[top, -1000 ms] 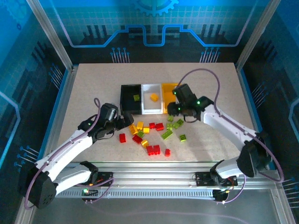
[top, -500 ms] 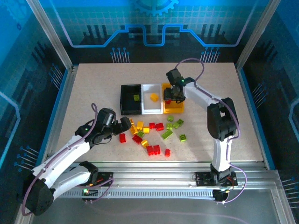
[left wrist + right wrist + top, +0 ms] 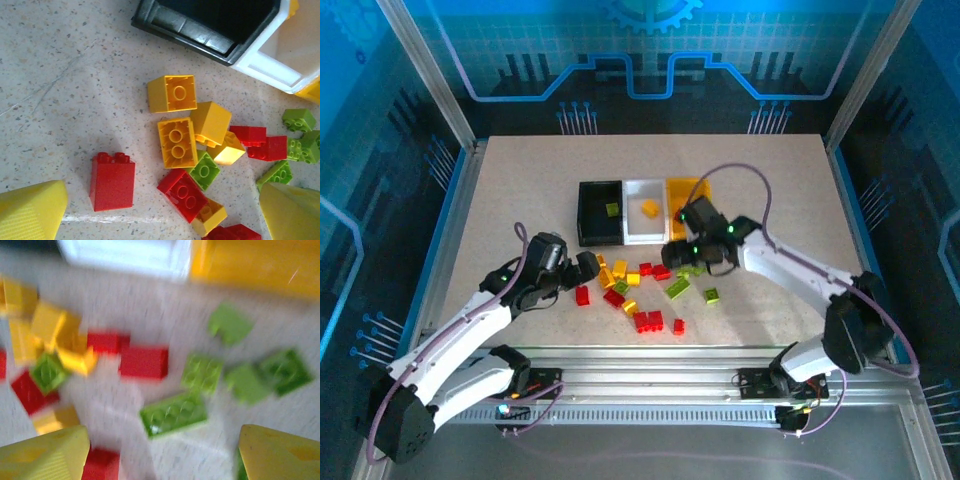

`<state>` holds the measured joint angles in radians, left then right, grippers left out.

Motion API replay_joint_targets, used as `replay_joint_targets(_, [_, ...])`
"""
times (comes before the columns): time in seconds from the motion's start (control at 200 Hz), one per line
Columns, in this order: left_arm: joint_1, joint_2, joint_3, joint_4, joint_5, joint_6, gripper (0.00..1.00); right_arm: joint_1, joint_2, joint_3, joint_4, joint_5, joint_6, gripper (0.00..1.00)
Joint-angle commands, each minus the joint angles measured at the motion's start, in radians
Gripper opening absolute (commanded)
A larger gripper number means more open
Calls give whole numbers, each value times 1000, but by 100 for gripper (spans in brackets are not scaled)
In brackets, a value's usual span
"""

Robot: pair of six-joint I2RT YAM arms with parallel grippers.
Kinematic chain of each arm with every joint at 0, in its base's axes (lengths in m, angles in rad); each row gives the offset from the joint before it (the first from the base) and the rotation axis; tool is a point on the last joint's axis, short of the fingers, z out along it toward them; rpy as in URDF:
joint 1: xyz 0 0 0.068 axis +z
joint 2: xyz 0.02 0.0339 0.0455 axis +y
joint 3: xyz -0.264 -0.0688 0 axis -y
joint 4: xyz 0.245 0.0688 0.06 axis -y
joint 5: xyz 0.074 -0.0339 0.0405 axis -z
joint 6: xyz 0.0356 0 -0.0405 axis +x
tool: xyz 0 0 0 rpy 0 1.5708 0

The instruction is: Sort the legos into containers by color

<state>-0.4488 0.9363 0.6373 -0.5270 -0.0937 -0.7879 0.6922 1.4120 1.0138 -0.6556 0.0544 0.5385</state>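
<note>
Red, yellow and lime green legos (image 3: 640, 285) lie scattered on the table in front of the containers. These are a black bin (image 3: 582, 212), a white bin (image 3: 642, 227) and a yellow-orange bin (image 3: 685, 187) in a row. A green brick (image 3: 612, 209) lies in the black bin and a yellow one (image 3: 649, 208) in the white. My left gripper (image 3: 588, 265) (image 3: 162, 215) hovers open at the pile's left side, over a red brick (image 3: 184, 194) and beside an upright red brick (image 3: 112, 180). My right gripper (image 3: 685, 255) (image 3: 162, 455) is open above a long green brick (image 3: 173, 413); this view is blurred.
The right arm covers the front of the yellow-orange bin. Metal frame posts (image 3: 420, 70) stand at the table's back corners and a rail (image 3: 650, 385) runs along the near edge. Bare tabletop (image 3: 520, 180) lies left of and behind the bins.
My right gripper swung over the yellow-orange bin, opened its jaws, and has come back down over the green bricks. The left gripper has stayed open by the pile, shifting only slightly.
</note>
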Motion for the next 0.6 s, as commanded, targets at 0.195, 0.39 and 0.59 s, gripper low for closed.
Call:
replay_joint_targets(0.195, [16,-21,-54,3,5,-32,99,209,-105,-266,13,-24,135,82])
replay_joint_targets(0.39, [18,-6,-56,14,14,-33,99,265,-23,-259,50,-21,132,81])
replay_joint_targets(0.59, [18,1,-65,13,14,-35,99,282,45,-227,56,20,124,78])
